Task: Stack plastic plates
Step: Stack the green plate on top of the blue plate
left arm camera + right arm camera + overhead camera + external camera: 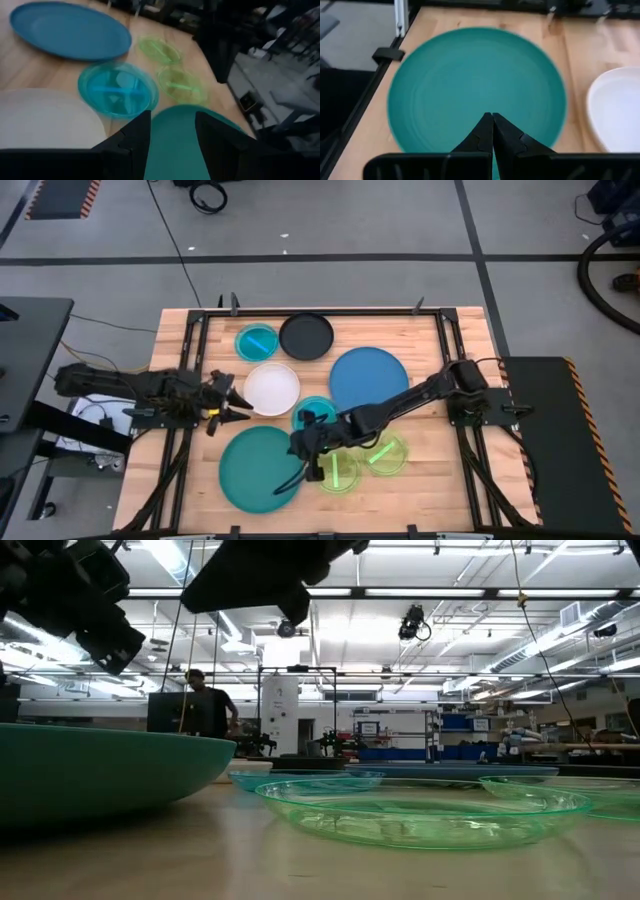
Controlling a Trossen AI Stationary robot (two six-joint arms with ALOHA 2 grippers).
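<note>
Eight plates lie flat on the wooden table. A black plate (306, 336) and a cyan plate (258, 340) sit near the far edge, with the white plate (271, 388) and blue plate (368, 378) in the middle. A second cyan plate (316, 413) lies beside them. The teal plate (258, 468) and two green plates (340, 472) (385, 453) are nearest. My left gripper (232, 400) (172, 131) is open, by the white plate's left rim (45, 120). My right gripper (305, 442) (492, 117) is shut and raised over the teal plate's (475, 85) right part, clear of it.
A dark metal frame (452, 350) runs around the tabletop. Bare wood shows on the far right corner (450, 330) and along the left edge (185, 350). In the low view a person (205, 705) stands in the room well behind the table.
</note>
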